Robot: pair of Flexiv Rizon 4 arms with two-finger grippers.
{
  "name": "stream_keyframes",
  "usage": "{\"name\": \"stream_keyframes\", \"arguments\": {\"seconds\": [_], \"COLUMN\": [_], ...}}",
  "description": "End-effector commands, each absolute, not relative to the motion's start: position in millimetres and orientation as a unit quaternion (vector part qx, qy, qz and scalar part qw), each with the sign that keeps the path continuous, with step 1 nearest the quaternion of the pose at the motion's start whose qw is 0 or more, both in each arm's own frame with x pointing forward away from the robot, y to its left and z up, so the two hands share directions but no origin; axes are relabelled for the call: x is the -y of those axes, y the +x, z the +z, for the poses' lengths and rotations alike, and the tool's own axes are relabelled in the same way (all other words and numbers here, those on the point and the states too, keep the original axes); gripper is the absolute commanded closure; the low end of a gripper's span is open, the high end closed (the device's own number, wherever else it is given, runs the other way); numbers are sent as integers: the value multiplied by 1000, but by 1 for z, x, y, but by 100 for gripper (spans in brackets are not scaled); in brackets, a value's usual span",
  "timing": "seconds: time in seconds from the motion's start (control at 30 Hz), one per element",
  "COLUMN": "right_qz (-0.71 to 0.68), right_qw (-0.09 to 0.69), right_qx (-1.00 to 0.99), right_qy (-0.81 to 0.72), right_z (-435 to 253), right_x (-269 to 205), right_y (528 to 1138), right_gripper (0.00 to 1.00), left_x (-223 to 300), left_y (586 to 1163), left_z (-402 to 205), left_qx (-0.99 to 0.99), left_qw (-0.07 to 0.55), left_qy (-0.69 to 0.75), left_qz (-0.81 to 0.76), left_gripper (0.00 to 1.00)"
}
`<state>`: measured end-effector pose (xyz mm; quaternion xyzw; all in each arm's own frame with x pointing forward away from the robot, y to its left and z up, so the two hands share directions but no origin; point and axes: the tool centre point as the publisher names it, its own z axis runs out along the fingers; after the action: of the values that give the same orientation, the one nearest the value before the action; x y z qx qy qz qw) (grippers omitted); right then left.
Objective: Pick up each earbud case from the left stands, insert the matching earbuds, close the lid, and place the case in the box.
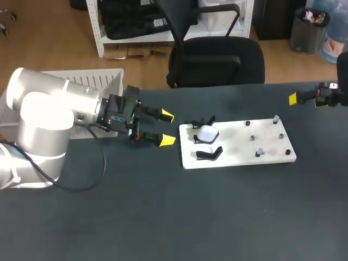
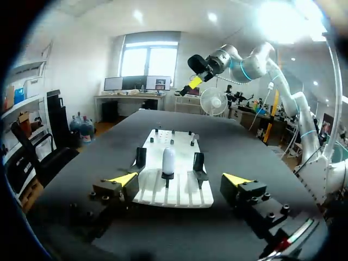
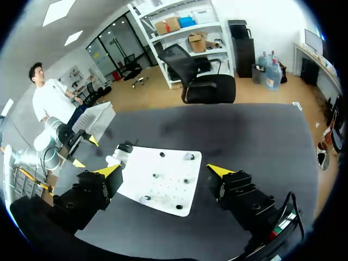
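A white earbud case point(image 1: 207, 132) sits on the middle black stand at the left end of a white board point(image 1: 234, 153). An empty black stand point(image 1: 209, 154) lies in front of it and another point(image 1: 204, 122) behind it. Small pale earbuds point(image 1: 276, 118) point(image 1: 260, 152) rest on pegs at the board's right. My left gripper point(image 1: 167, 128) is open just left of the board and level with the case. In the left wrist view the case point(image 2: 168, 160) stands ahead of the open left gripper point(image 2: 179, 179). My right gripper point(image 1: 296, 99) hangs open beyond the board's far right corner; the right wrist view shows the board ahead of the right gripper point(image 3: 164, 171).
A white box point(image 1: 81, 81) stands at the table's back left, behind my left arm. Several dark pegs point(image 1: 253, 137) stick up from the board's right half. A black office chair point(image 1: 217, 57) is pushed against the table's far edge.
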<state>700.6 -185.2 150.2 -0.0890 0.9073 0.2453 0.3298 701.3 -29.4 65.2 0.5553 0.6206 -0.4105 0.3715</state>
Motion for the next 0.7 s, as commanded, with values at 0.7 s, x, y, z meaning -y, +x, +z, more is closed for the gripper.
{"name": "stream_keyframes", "arguments": {"seconds": [0.7], "right_qz": [245], "right_qw": [330], "right_qx": [-907], "right_qy": [-89], "right_z": [150], "right_x": [185], "right_y": [700], "right_gripper": [0], "left_x": [71], "left_y": [708], "left_z": [51], "left_qx": [-624], "left_qw": [382], "left_qy": [562], "left_qz": [-385], "left_gripper": [0]}}
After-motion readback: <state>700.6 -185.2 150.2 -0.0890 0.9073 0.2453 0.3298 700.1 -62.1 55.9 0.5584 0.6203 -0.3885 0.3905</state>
